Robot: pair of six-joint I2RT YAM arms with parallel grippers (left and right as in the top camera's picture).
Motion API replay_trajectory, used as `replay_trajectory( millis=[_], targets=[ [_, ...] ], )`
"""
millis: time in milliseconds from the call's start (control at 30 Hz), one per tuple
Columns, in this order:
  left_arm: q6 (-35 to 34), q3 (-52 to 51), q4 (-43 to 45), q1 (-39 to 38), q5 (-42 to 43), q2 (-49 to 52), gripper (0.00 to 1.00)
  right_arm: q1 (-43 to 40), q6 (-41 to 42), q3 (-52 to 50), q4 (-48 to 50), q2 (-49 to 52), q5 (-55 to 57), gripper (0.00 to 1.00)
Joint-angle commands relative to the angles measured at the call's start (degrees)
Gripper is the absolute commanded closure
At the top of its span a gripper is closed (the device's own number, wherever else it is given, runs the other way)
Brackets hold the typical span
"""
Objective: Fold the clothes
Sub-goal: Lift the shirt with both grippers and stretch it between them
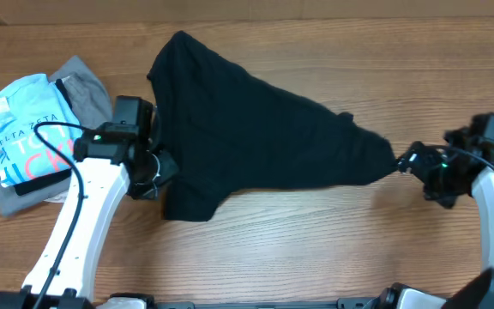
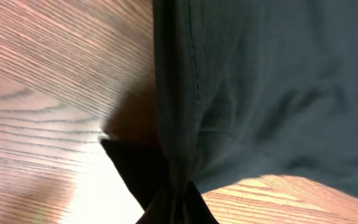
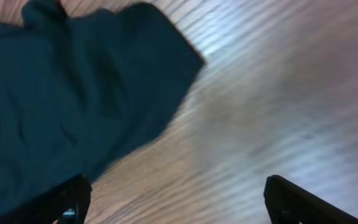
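The black T-shirt (image 1: 256, 120) lies crumpled across the middle of the wooden table, tapering to a point at its right end. My left gripper (image 1: 161, 167) is at the shirt's left edge and is shut on a bunch of its fabric; the pinched folds show in the left wrist view (image 2: 179, 211), where the shirt (image 2: 260, 87) fills the upper right. My right gripper (image 1: 404, 163) is just off the shirt's right tip. In the right wrist view it (image 3: 176, 193) is wide open with bare table between the fingers, and the shirt (image 3: 61, 93) lies at the upper left.
A light blue shirt with white and pink lettering (image 1: 24, 129) lies on a plain grey garment (image 1: 88, 86) at the table's left edge, close behind my left arm. Bare wood shows in front of the black shirt.
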Motion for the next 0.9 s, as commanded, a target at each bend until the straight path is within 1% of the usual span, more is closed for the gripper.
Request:
replay_trajectory(
  millis=[0,33,167,400,633,667,700,733,800,867],
  targets=[
    [2.54,0.9,0.07,-0.04,-0.07,-1.18,0.96,2.73,-0.15,1.07,1.92,4.94,-3.45,0.1],
    [2.54,0.9,0.0,-0.04,-0.04,-1.18,0.96,3.17,0.02,1.07,2.45,6.16,-3.93,0.12],
    [2.51,0.9,0.02,-0.04,-0.07,-1.18,0.96,4.55,2.6,1.07,4.68,11.52,-4.15,0.23],
    [2.51,0.9,0.02,-0.04,-0.09,-1.18,0.96,5.97,4.17,1.07,9.27,18.05,-4.59,0.26],
    [2.51,0.9,0.0,-0.04,-0.07,-1.18,0.96,8.22,4.35,1.07,13.44,21.27,-4.26,0.38],
    [2.51,0.9,-0.02,-0.04,-0.09,-1.18,0.96,8.37,4.39,1.07,13.75,21.27,-4.11,0.48],
    [2.54,0.9,-0.02,-0.04,-0.09,-1.18,0.96,8.46,4.46,1.09,14.14,21.27,-4.13,0.63],
    [2.56,0.9,0.02,-0.04,-0.09,-1.18,0.96,8.46,5.46,1.09,14.58,21.24,-4.04,0.88],
    [2.97,0.94,0.35,0.13,-0.11,-1.2,0.96,8.31,5.7,1.38,14.62,21.14,-3.89,0.96],
    [3.96,1.49,0.72,0.39,-0.09,-1.2,0.96,7.52,5.68,2.95,12.48,20.59,-3.85,0.96]
  ],
)
